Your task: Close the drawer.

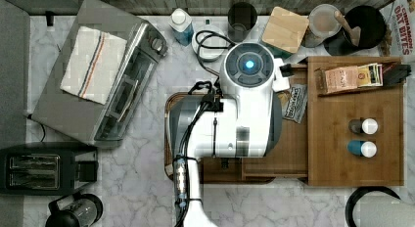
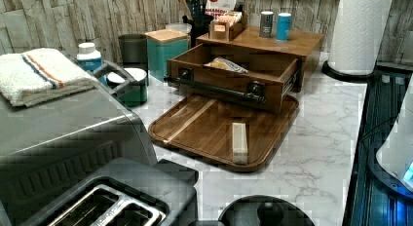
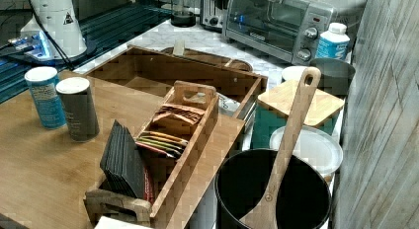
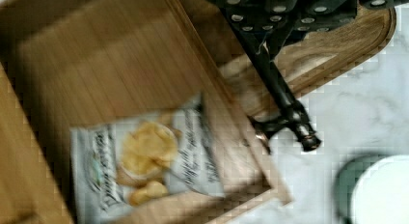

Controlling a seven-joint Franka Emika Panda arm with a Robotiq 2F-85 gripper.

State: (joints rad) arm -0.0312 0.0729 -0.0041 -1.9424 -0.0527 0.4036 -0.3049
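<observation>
Spanning marble counter (image 2: 316, 119), stone-pattern wall (image 2: 58, 16)

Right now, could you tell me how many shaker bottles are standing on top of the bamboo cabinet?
2: a dark shaker and a blue shaker, side by side on the cabinet top, right of the open drawer in the top view. None looks hidden.

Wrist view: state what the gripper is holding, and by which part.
Nothing, it seems. The left view shows the black metal bar handle of the light-bamboo drawer bare along its length; the gripper hangs over it.
</observation>
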